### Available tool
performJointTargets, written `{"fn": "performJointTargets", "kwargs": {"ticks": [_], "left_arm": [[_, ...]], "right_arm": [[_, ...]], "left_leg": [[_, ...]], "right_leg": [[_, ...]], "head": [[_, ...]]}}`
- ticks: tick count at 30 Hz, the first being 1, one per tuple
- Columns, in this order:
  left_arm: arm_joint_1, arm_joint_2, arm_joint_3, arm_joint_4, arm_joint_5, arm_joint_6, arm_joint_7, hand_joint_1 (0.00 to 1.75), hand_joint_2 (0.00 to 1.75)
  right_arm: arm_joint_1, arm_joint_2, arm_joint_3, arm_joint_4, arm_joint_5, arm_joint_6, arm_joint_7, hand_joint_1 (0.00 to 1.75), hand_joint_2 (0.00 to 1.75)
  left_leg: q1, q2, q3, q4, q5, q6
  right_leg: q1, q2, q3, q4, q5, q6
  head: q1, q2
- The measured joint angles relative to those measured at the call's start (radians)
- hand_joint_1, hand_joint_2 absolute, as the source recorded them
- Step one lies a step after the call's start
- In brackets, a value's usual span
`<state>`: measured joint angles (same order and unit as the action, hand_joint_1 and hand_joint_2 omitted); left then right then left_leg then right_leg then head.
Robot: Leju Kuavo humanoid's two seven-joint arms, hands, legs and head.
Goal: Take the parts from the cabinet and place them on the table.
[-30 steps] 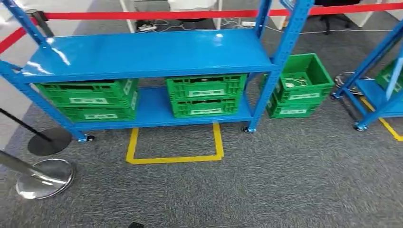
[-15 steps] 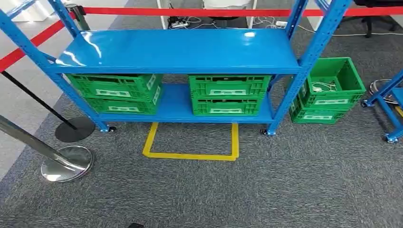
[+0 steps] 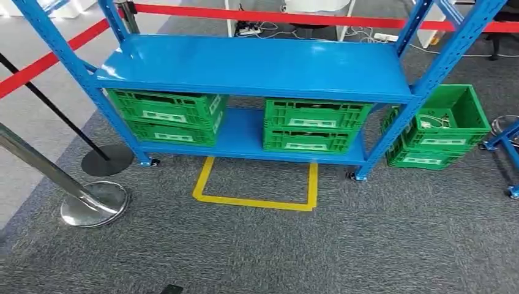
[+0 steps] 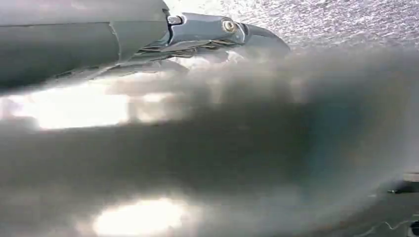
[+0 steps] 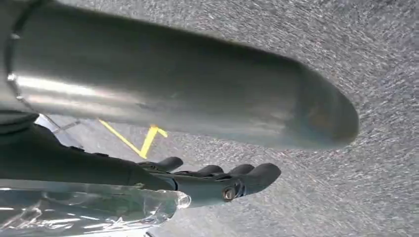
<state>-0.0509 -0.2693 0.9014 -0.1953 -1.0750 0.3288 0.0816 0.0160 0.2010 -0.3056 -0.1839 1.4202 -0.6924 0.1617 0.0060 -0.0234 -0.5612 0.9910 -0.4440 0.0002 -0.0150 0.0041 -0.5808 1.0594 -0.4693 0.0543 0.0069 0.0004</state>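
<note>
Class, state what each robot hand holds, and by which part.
Cannot be told. Clear plastic wrapping lies beside the right hand, fingers stretched out; a grip is not visible. The left hand is blurred.

Green crates [image 3: 168,116] sit on the blue shelf's [image 3: 257,64] lower board (stacked pairs).

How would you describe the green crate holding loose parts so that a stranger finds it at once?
Start at the blue shelving rack and go past its right-hand post. There, two green crates are stacked on the grey carpet outside the rack. The upper crate is open-topped with pale parts inside, unlike those tucked under the shelf.
</note>
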Motion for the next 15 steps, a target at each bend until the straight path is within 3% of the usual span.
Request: {"fn": "performJointTargets", "kwargs": {"ticks": [1,2,3,4,5,6,8,9,11,14,15], "left_arm": [[-0.001,0.0,0.001,0.0,0.0,0.004,0.0,0.0,1.75],[-0.001,0.0,0.001,0.0,0.0,0.006,0.005,0.0,1.75],[0.0,0.003,-0.002,0.0,0.005,0.005,0.013,0.0,1.75],[0.003,0.011,-0.012,-0.001,0.018,0.0,0.019,0.0,1.75],[0.006,0.015,-0.024,-0.002,0.035,-0.005,0.02,0.0,1.75],[0.009,0.021,-0.038,-0.003,0.053,-0.011,0.02,0.0,1.75],[0.015,0.031,-0.066,-0.006,0.091,-0.022,0.02,0.0,1.75],[0.017,0.038,-0.081,-0.01,0.111,-0.029,0.02,0.0,0.0],[0.022,0.046,-0.111,-0.015,0.15,-0.041,0.018,0.0,0.0],[0.035,0.058,-0.159,-0.023,0.209,-0.06,0.011,0.0,0.0],[0.039,0.062,-0.174,-0.027,0.229,-0.066,0.009,0.0,0.0]], "right_arm": [[-0.002,0.003,-0.004,0.0,-0.005,0.002,-0.001,0.0,1.75],[-0.002,0.004,-0.006,0.0,-0.019,0.009,-0.008,0.0,1.75],[-0.001,0.004,-0.006,0.0,-0.039,0.021,-0.019,0.0,1.75],[0.002,0.004,-0.006,0.0,-0.068,0.037,-0.03,0.0,1.75],[0.004,0.004,-0.006,0.0,-0.096,0.051,-0.035,0.0,1.75],[0.006,0.003,-0.006,0.0,-0.125,0.063,-0.037,0.0,1.75],[0.008,0.002,-0.003,-0.004,-0.172,0.088,-0.044,0.0,1.75],[0.008,0.0,0.0,-0.006,-0.198,0.1,-0.047,0.0,0.0],[0.01,-0.008,0.007,-0.012,-0.249,0.124,-0.051,0.0,0.0],[0.017,-0.019,0.02,-0.023,-0.323,0.16,-0.058,0.0,0.0],[0.021,-0.023,0.025,-0.026,-0.348,0.172,-0.061,0.0,0.0]], "left_leg": [[-0.009,-0.001,-0.005,0.011,-0.004,-0.007],[-0.008,-0.004,-0.006,0.007,0.001,-0.013],[-0.007,-0.004,-0.007,0.004,0.003,-0.014],[-0.008,-0.003,-0.007,0.003,0.004,0.0],[-0.009,-0.003,-0.007,0.002,0.006,0.022],[-0.009,-0.003,-0.007,0.002,0.008,0.033],[-0.009,-0.003,-0.005,-0.003,0.009,0.036],[-0.008,-0.003,-0.004,-0.005,0.01,0.036],[-0.007,-0.003,-0.003,-0.009,0.011,0.029],[0.0,-0.003,0.0,-0.016,0.014,-0.031],[0.0,-0.003,0.0,-0.016,0.013,-0.032]], "right_leg": [[0.001,0.004,0.012,-0.028,-0.012,-0.004],[0.001,0.006,0.014,-0.02,-0.009,-0.013],[0.002,0.007,0.011,-0.022,-0.008,-0.015],[0.0,0.006,0.011,-0.024,-0.003,-0.011],[0.0,0.006,0.01,-0.024,-0.003,-0.012],[0.0,0.007,0.01,-0.024,-0.003,-0.013],[0.003,0.007,0.01,-0.024,-0.004,-0.019],[0.005,0.007,0.011,-0.024,-0.004,-0.022],[0.006,0.006,0.011,-0.024,-0.005,-0.026],[0.01,0.006,0.01,-0.023,-0.006,-0.032],[0.011,0.006,0.01,-0.023,-0.005,-0.033]], "head": [[0.0,0.0],[-0.005,0.0],[-0.005,0.0],[-0.004,0.0],[-0.005,0.0],[-0.005,0.0],[-0.005,0.0],[-0.005,0.0],[-0.005,0.0],[-0.005,0.0],[-0.004,0.0]]}}
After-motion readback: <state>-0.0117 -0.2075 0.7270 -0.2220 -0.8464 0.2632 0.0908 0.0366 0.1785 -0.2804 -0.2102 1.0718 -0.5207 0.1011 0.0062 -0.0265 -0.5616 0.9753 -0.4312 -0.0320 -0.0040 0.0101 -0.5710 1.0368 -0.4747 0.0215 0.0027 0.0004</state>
